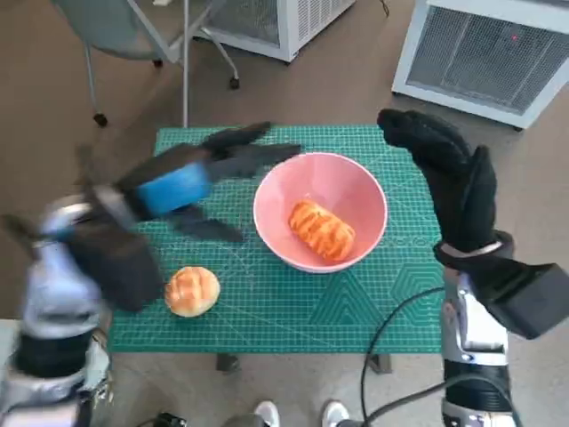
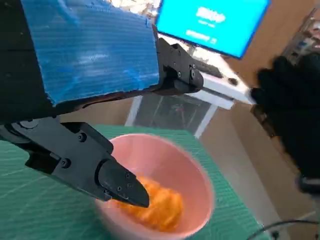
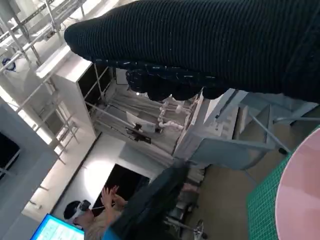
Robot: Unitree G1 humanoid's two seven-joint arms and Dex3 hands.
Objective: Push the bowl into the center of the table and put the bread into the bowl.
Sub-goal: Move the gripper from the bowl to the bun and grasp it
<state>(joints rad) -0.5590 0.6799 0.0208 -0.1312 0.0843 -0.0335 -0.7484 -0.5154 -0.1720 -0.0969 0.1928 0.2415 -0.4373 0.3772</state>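
1. One striped bread sat inside the pink bowl, mid-counter.
2. Left hand hovered beside it, fingers spread, empty.
3. Right hand was raised, released too.
4. Round bun stayed on the green mat.

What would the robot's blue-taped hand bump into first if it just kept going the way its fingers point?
Probably the pink bowl: the left hand points across the green mat toward its rim. The hand may be above the rim, so it could pass over.
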